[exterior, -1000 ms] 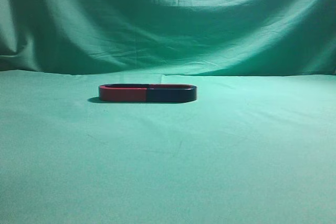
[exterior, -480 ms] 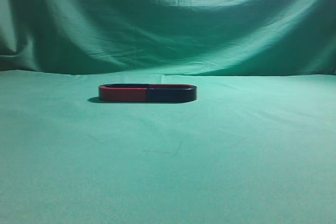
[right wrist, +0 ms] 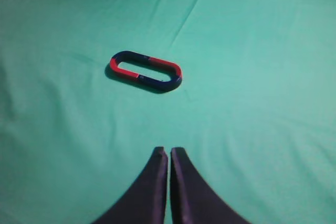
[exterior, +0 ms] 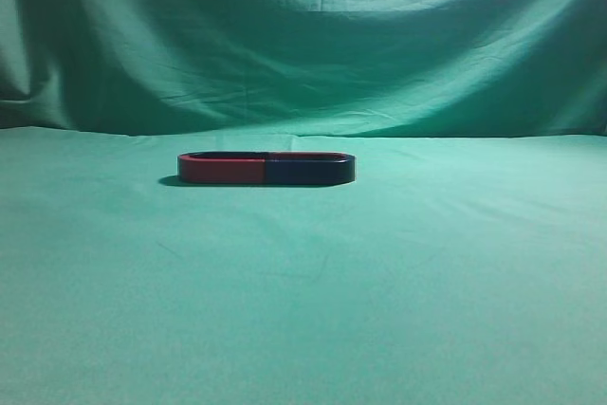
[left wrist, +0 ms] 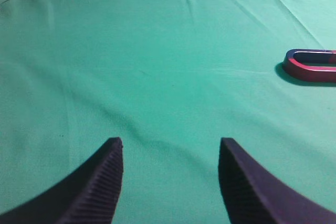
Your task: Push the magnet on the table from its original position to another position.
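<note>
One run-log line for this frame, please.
phase: pre-contact | magnet: joined end to end with another red-and-navy magnet on table | left gripper: open, clear | right gripper: shut, short of magnets

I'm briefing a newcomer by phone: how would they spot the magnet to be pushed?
Start from the green cloth table. One flat elongated loop lies on it, made of two U-shaped halves joined end to end. Each half is a magnet with one red arm and one dark navy arm.

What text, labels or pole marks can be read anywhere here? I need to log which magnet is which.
None: no readable text in any view.
The magnet and the other magnet joined to it show no legible marks; a pale speck at their joint is too small to read.
</note>
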Tool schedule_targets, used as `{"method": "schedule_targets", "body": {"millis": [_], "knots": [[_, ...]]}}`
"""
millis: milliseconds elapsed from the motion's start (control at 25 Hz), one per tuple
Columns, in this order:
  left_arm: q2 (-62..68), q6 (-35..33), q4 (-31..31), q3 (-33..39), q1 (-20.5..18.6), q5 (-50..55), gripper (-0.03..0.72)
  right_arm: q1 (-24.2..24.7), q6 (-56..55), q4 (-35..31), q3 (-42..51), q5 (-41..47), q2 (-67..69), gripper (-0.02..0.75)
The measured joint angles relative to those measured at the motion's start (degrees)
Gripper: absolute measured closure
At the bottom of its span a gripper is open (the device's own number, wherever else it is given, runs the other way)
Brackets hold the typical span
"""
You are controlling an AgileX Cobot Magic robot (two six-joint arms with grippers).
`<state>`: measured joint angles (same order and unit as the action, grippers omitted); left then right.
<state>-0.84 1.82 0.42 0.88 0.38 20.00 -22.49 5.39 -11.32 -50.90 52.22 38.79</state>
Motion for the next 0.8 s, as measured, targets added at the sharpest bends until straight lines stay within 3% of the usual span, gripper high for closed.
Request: {"method": "schedule_targets", "body": {"millis": [200,520,800], "knots": [[0.0,0.0,0.0,0.0,0.0,0.0,0.316,0.0,0.4,0.1,11.0,-5.2,-6.7,0.738],[0.0,0.0,0.0,0.0,0.0,0.0,0.316,0.4,0.6,4.4,28.6,-23.2,-17.6,0.738],[0.0,0.0,0.0,0.0,0.0,0.0,0.316,13.9,0.6,4.8,42.0,-33.4,-31.8,0.738]]}}
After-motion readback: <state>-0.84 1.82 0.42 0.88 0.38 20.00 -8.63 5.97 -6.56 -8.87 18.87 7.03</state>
